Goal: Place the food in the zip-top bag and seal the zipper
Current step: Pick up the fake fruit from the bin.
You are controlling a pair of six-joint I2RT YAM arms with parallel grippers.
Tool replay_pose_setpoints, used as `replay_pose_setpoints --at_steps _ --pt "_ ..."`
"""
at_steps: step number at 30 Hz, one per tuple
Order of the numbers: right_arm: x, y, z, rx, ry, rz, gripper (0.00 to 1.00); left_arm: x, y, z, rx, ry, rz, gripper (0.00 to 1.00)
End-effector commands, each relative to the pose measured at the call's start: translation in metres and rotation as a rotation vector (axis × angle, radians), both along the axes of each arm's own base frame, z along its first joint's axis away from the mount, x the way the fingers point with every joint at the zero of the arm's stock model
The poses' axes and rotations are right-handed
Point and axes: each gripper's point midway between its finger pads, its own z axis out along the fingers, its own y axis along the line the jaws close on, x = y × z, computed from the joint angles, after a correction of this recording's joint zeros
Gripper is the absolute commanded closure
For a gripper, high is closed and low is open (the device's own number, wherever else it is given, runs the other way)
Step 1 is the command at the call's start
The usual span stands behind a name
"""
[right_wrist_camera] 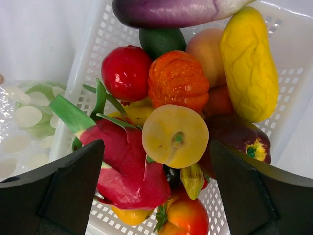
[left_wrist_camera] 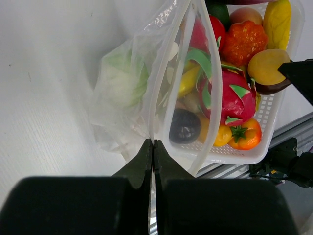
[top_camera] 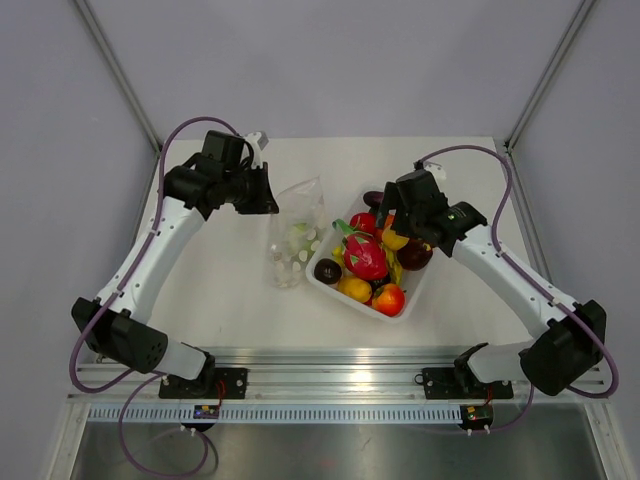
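Observation:
The zip-top bag (top_camera: 297, 243) lies on the table left of the tray, with pale green and white pieces inside. My left gripper (top_camera: 268, 197) is shut on the bag's edge (left_wrist_camera: 153, 143) and holds its mouth open; the zipper (left_wrist_camera: 218, 93) curves in a loop. The food is piled in the white tray (top_camera: 415, 300): pink dragon fruit (right_wrist_camera: 127, 166), orange pumpkin (right_wrist_camera: 178, 78), red tomato (right_wrist_camera: 126, 72), purple eggplant (right_wrist_camera: 171, 11). My right gripper (right_wrist_camera: 156, 147) is open just above the pile (top_camera: 405, 232), its fingers either side of a round yellow fruit (right_wrist_camera: 175, 136) without touching it.
The tray's latticed walls (right_wrist_camera: 88, 54) surround the food. The bag shows at the left edge of the right wrist view (right_wrist_camera: 24, 122), close to the tray. A metal rail (top_camera: 330, 365) runs along the table's near edge by the arm bases.

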Motion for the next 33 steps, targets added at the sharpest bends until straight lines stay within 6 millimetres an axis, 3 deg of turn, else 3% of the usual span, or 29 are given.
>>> replay_pose_setpoints --at_steps 1,9,13,17,21,22,25,29,33 --pt "0.005 0.001 -0.006 -0.001 0.009 -0.008 0.03 0.01 -0.017 0.024 -0.058 -0.074 -0.032 1.0" --pt "0.012 -0.001 -0.032 -0.029 0.056 -0.013 0.01 0.007 -0.02 0.023 -0.054 -0.071 -0.043 1.0" --pt "0.01 0.0 -0.041 -0.026 0.074 -0.012 0.05 0.007 -0.021 0.023 -0.056 -0.07 -0.045 1.0" --pt "0.01 0.002 -0.045 -0.02 0.077 0.0 0.13 0.006 -0.023 0.024 -0.06 -0.073 -0.051 1.0" --pt "0.01 0.003 -0.047 -0.018 0.085 0.001 0.31 0.006 -0.024 0.027 -0.066 -0.081 -0.053 1.0" --pt "0.01 0.003 -0.044 -0.014 0.078 -0.001 0.41 0.006 -0.025 0.027 -0.065 -0.082 -0.055 1.0" --pt "0.01 0.001 -0.032 0.0 0.051 -0.015 0.58 0.005 -0.024 0.026 -0.064 -0.079 -0.055 1.0" --pt "0.009 0.002 -0.001 0.032 -0.015 0.002 0.6 0.003 -0.026 0.025 -0.07 -0.073 -0.065 1.0" --pt "0.008 0.016 0.04 0.107 -0.083 0.06 0.6 0.002 -0.026 0.024 -0.07 -0.075 -0.066 1.0"
